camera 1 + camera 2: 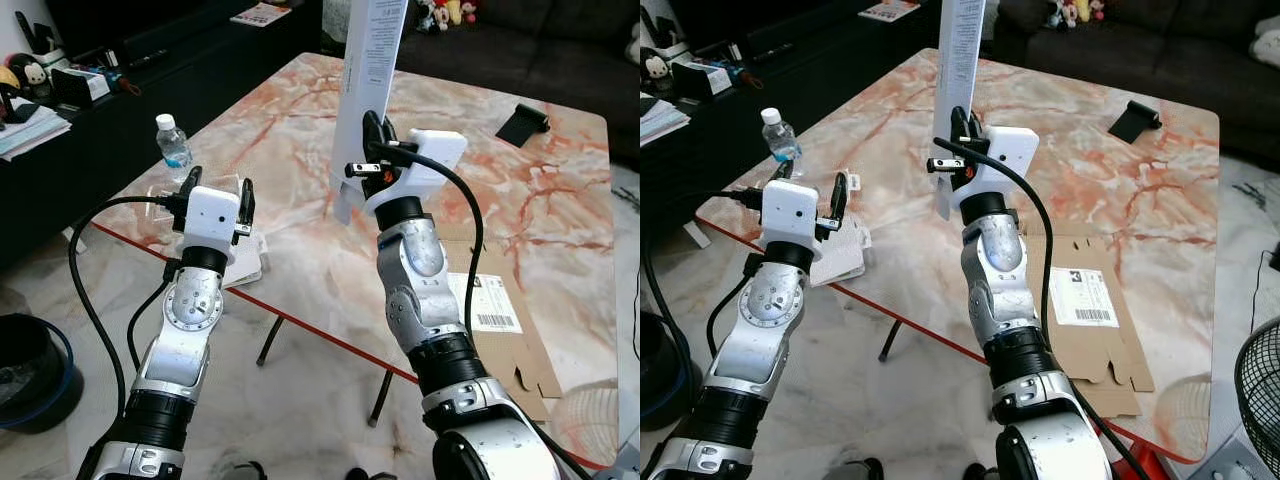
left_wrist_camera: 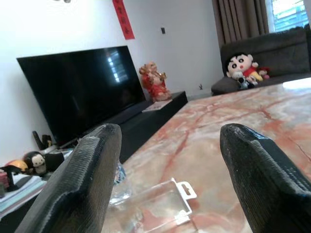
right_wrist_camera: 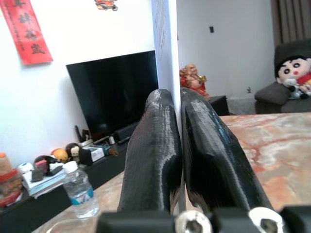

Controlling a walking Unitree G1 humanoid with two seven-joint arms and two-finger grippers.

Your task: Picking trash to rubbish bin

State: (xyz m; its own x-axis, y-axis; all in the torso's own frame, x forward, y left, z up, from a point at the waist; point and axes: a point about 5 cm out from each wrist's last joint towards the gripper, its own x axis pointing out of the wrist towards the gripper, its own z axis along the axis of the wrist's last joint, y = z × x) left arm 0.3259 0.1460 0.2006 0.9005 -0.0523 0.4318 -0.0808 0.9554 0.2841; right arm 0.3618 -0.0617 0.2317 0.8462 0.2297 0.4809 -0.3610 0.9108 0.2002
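My right gripper [image 1: 376, 128] is shut on a tall white printed card sheet [image 1: 366, 70], held upright above the marble table [image 1: 470, 190]; in the right wrist view the sheet [image 3: 165, 43] stands clamped between the two black fingers [image 3: 155, 145]. My left gripper [image 1: 218, 192] is raised over the table's near left corner, open and holding nothing. A clear plastic blister pack [image 2: 155, 199] lies on the table in front of it, and a small water bottle [image 1: 174, 146] stands nearby. Part of a dark bin with a blue rim [image 1: 30, 365] sits on the floor at the far left.
A flattened cardboard box [image 1: 495, 320] with a barcode label lies at the table's near right edge. A black phone stand [image 1: 522, 124] sits at the far right. A dark TV bench [image 1: 70, 90] runs along the left, a sofa [image 1: 540, 40] behind, a fan [image 1: 1260, 400] low right.
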